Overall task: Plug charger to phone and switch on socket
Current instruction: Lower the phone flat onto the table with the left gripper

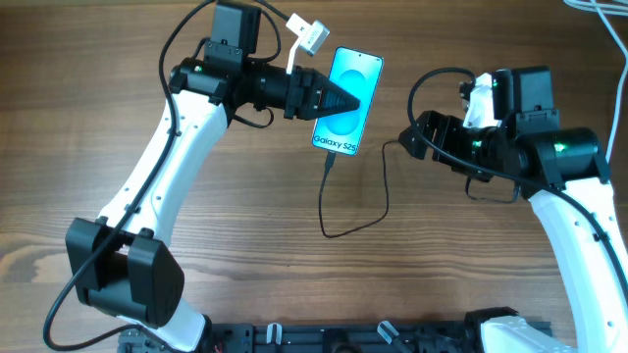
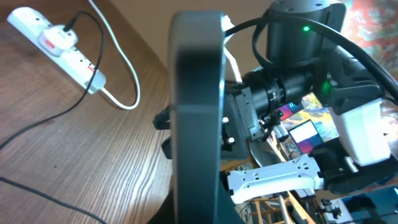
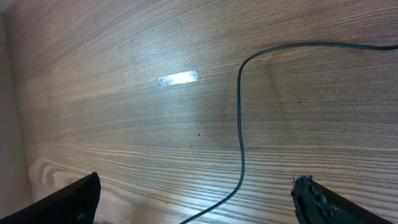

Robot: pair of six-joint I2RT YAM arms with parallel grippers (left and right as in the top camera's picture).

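My left gripper (image 1: 339, 101) is shut on the phone (image 1: 351, 83), which has a turquoise screen facing up and "Galaxy" text at its near short edge. In the left wrist view the phone (image 2: 198, 106) shows edge-on as a dark slab between the fingers. The thin black charger cable (image 1: 385, 201) meets the phone's near short edge, loops toward me and runs right toward my right gripper (image 1: 414, 137). That gripper (image 3: 199, 202) is open and empty above the table, and the cable (image 3: 240, 124) lies on the table below it. The white socket strip (image 2: 62, 46) with red marks shows only in the left wrist view.
The wooden table (image 1: 245, 235) carries it all. The strip's thick white lead (image 2: 127, 81) curls beside it, and a black cable (image 2: 37, 124) runs from a plug on the strip. White cables (image 1: 601, 22) cross the far right corner. The right arm (image 2: 298, 68) is close to the phone.
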